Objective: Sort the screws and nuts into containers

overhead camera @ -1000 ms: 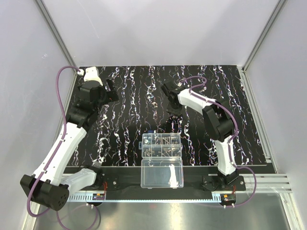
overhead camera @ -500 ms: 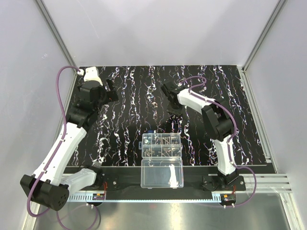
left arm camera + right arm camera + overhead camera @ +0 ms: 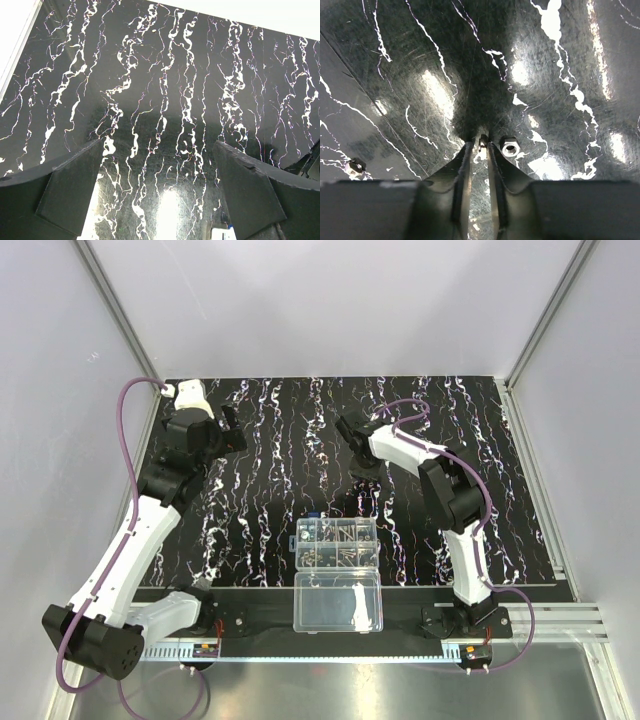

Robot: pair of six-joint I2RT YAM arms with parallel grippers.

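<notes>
In the right wrist view my right gripper (image 3: 481,146) is down on the black marbled mat (image 3: 420,45), its jaws a narrow slit apart. A tiny metal piece (image 3: 481,143) stands between the tips; screw or nut I cannot tell. A silvery hex nut (image 3: 510,148) lies flat just right of the right fingertip, and a darker nut (image 3: 356,165) lies far left. From above, the right gripper (image 3: 360,472) is behind the clear organizer's containers (image 3: 337,543), which hold screws. My left gripper (image 3: 228,430) hangs wide open and empty over the mat at the back left (image 3: 159,150).
The undivided clear lid half (image 3: 338,602) lies open toward the arm bases. A small blue piece (image 3: 318,515) sits at the box's back left corner. The mat's white streaks run across the whole work area. Grey walls close in on three sides.
The right gripper's jaws have drawn closer together around the small metal piece, and the right wrist has edged slightly. The left arm has not moved.
</notes>
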